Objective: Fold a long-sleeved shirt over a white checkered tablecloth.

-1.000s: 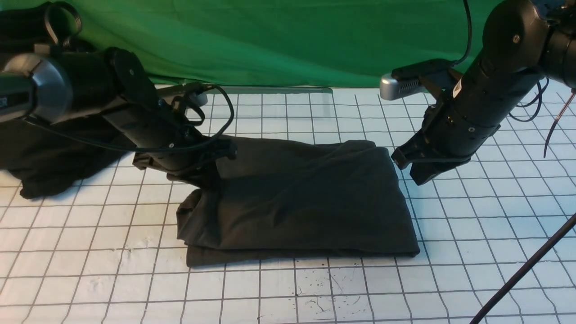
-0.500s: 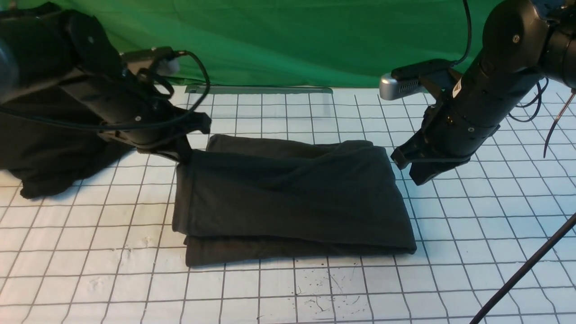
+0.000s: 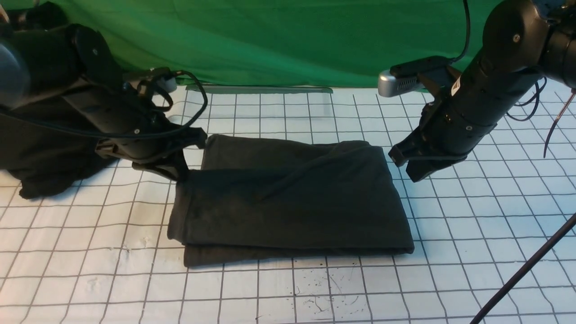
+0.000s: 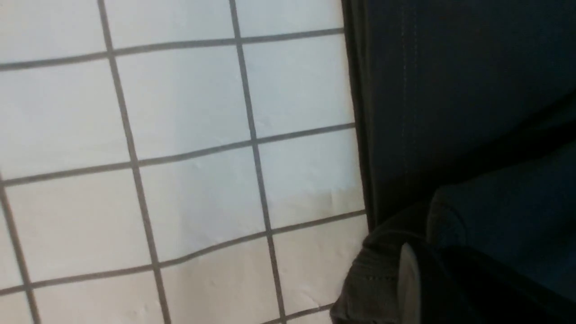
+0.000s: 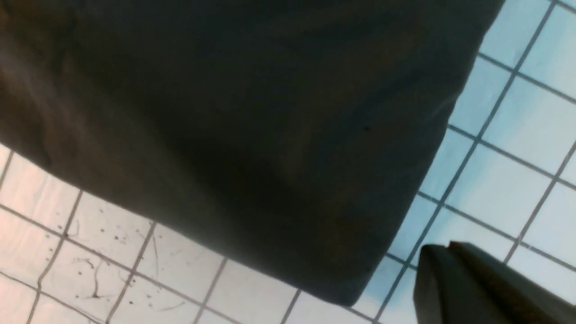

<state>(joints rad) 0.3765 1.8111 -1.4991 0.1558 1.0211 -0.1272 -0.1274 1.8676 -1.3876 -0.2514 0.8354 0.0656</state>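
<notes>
Front view, folded shirt (image 3: 288, 202) on checkered tablecloth (image 3: 450, 252), right jaws closed, left jaws unclear

Nothing legible anywhere; the small white sticker (image 3: 455, 87) on the right arm (image 3: 492, 90) is too tiny to read.

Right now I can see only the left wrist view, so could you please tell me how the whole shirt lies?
Observer: The long-sleeved shirt lies folded into a rough rectangle on the white checkered tablecloth.
Operator: Thank you. Where is the right arm at this moment?
Observer: The right arm hangs just beyond the shirt's right edge, its jaws shut and empty.
</notes>
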